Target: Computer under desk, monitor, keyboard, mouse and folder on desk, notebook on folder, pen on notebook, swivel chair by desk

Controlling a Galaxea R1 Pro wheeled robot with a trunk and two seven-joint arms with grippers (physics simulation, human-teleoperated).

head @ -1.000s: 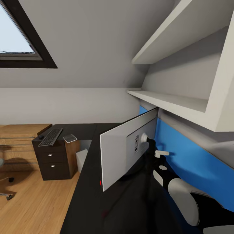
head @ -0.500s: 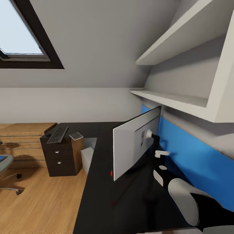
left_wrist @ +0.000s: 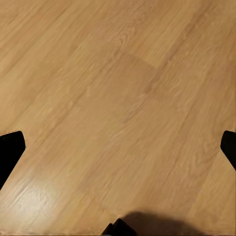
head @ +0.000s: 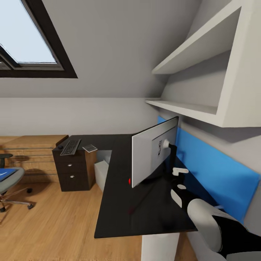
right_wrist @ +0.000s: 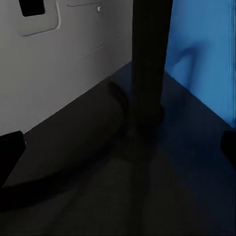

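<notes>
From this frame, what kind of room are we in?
Likely an attic bedroom or home office: a skylight in a sloped ceiling, an L-shaped black desk holding a monitor and keyboard, and a swivel chair on wood flooring.

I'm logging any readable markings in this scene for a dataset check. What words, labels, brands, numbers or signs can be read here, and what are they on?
No text can be read in these pictures.
The monitor has a small dark label strip on its grey back: too small and blurred to read.
The keyboard keys: too small to read any legends.
The notebook cover: no legible marks.
</notes>
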